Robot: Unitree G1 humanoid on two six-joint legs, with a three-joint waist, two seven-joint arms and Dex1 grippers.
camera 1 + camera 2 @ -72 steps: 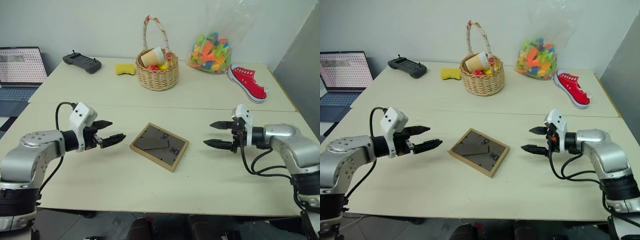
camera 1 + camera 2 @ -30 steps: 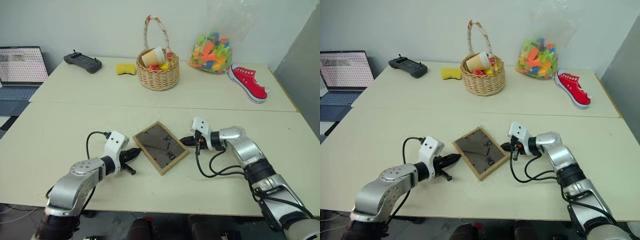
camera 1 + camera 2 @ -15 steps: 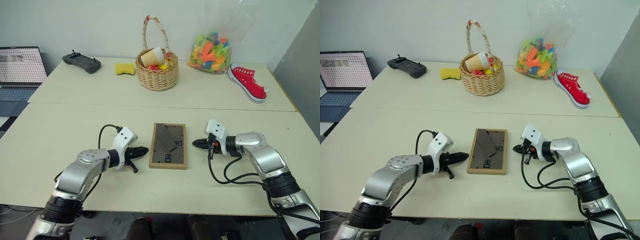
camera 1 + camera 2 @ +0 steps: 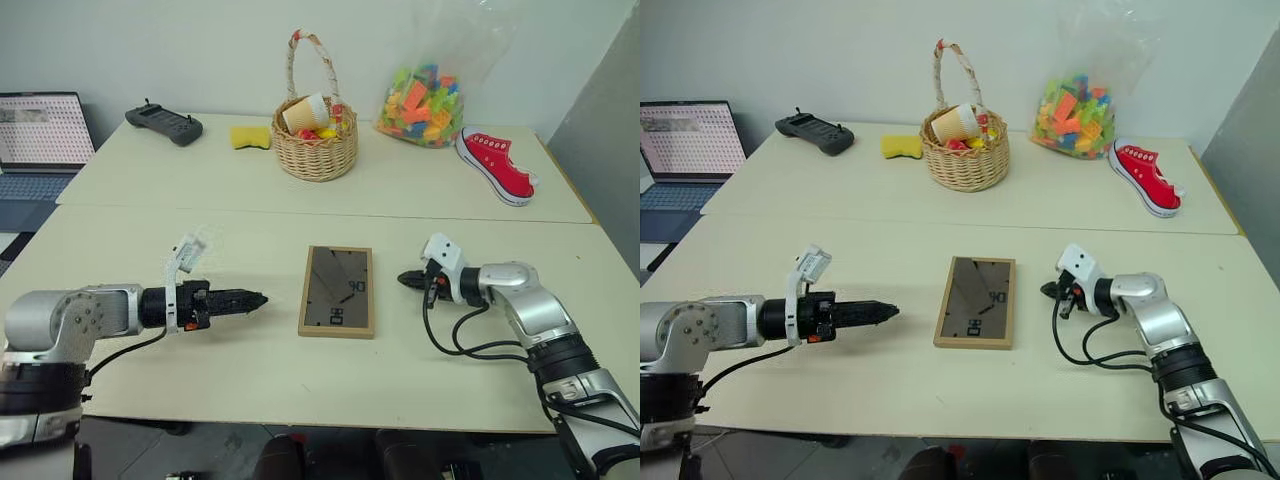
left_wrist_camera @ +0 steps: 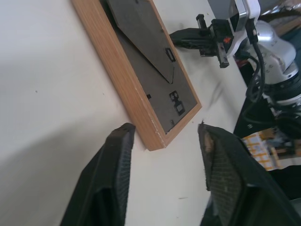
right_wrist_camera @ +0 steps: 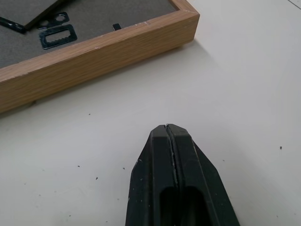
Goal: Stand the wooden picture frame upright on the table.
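Light-wood picture frame (image 4: pixel 338 291); dark back up

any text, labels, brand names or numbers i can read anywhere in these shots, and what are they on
Nothing can be read for certain.
Laptop screen: a grid of rows, too small to read.
Frame back: metal clips and hanger, no lettering.
Red shoe: no legible mark.
Paper cup in the basket: no legible print.
Black controller: no legible label.

Wooden picture frame (image 4: pixel 337 291) lies flat, face down, on the pale table (image 4: pixel 250 390). Dark back up, stand folded flat. Long sides run away from the near edge.
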